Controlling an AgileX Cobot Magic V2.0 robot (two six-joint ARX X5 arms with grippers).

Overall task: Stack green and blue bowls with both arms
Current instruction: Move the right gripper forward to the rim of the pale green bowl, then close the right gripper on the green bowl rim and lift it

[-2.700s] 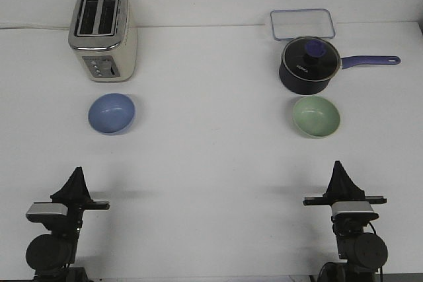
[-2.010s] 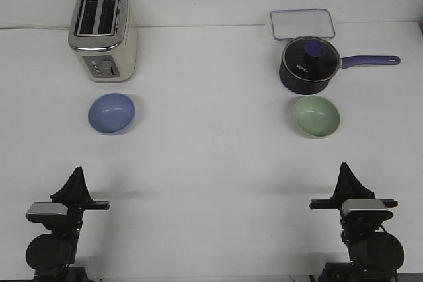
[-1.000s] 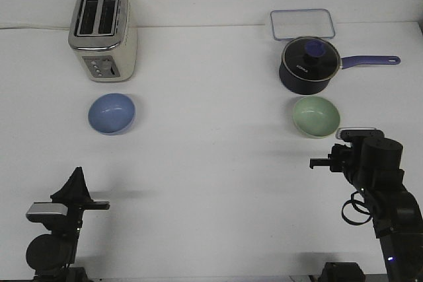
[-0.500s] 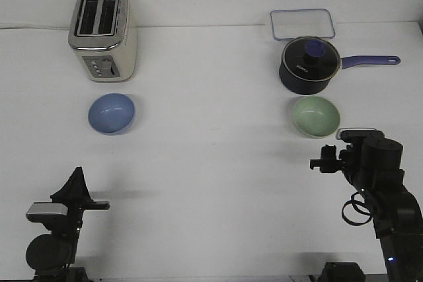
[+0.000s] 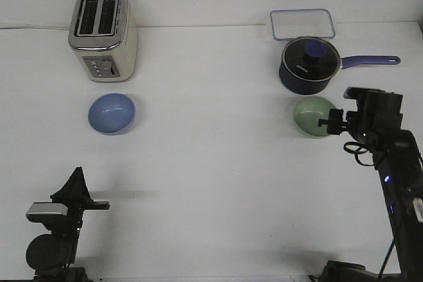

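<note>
The pale green matte bowl (image 5: 312, 116) sits on the white table (image 5: 211, 163), the right end effector (image 5: 332, 122) open and still approaching it. The periwinkle blue bowl (image 5: 112, 113) lies well apart; the left end effector (image 5: 76, 177) appears closed.

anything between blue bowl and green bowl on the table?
Nothing: in the front view the white table is bare between the blue bowl and the green bowl. The right gripper is still approaching on the green bowl's far side, not between them.
</note>
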